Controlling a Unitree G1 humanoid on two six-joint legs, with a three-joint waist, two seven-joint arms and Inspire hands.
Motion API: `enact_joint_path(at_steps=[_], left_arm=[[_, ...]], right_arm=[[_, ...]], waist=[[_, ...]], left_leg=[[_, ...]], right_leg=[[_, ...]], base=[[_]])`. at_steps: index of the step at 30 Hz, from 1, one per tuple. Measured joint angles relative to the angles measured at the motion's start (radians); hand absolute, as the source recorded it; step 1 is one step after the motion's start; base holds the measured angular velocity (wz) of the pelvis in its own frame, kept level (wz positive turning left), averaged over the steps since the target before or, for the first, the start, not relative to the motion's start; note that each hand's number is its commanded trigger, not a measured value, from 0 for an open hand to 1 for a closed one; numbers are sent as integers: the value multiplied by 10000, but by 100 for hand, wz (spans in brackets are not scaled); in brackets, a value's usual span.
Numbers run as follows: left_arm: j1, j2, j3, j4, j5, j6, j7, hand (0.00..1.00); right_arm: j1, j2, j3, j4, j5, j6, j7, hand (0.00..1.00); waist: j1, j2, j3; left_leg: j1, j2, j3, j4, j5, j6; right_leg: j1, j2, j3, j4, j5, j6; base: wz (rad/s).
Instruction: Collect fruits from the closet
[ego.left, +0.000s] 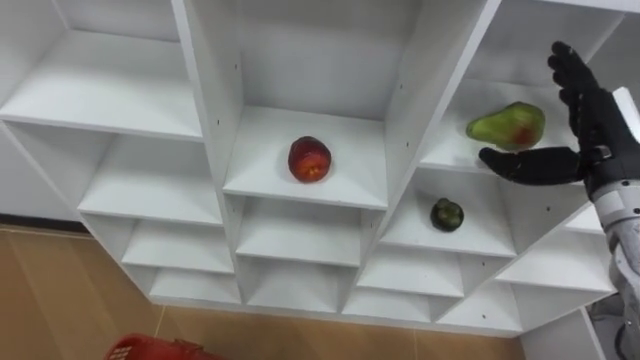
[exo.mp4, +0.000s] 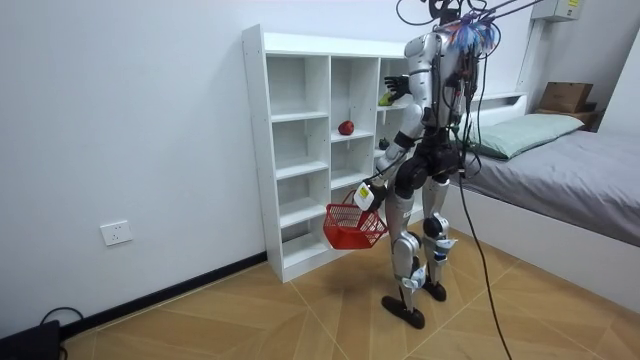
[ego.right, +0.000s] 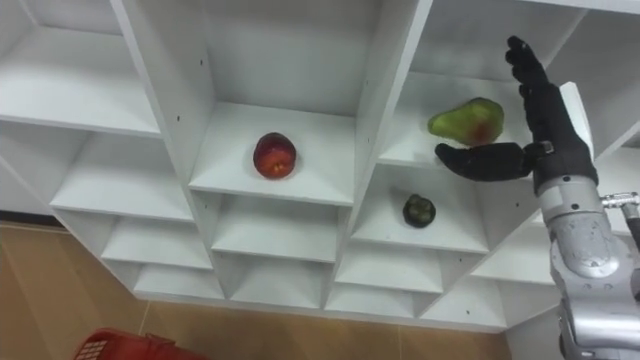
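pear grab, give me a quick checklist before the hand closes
1. Right hand open: ok.
2. Hand beside the pear, thumb below it: ok.
3. Hand touching the pear: cannot tell.
4. Apple and dark fruit apart from the pear: ok.
5. Basket hanging from the left hand: ok.
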Motion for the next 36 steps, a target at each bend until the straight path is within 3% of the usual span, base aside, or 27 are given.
enact_joint_path(at_steps=[17, 25, 28, 36], left_arm=[[46, 53, -43, 2, -58, 95, 10, 100], [63, 117, -42, 2, -35, 95, 9, 100], [64, 124, -51, 1, -61, 95, 31, 100], [57, 125, -117, -150, -59, 95, 106, 100]], right_arm=[[-199, -279, 275, 1176, 43, 17, 21, 0], [-199, -346, 359, 1312, 41, 17, 119, 0], [-200, -357, 408, 1320, 65, 17, 118, 0], [-643, -359, 406, 2024, 97, 10, -16, 0]], waist=[[15, -22, -34], [6, -63, -6], [3, -94, 56], [-2, -148, 39]], left_leg=[[49, -4, -182, 12, 3, -2], [85, -7, -182, 12, 3, -2], [147, -11, -179, -10, 3, -2], [115, -60, -181, -83, 29, 27]], right_leg=[[74, 13, -20, 24, 9, -15], [108, 13, -25, 12, 10, -16], [180, 11, -24, -20, 8, -14], [179, -27, -13, -37, -9, 9]], base=[[1], [0], [0], [0]])
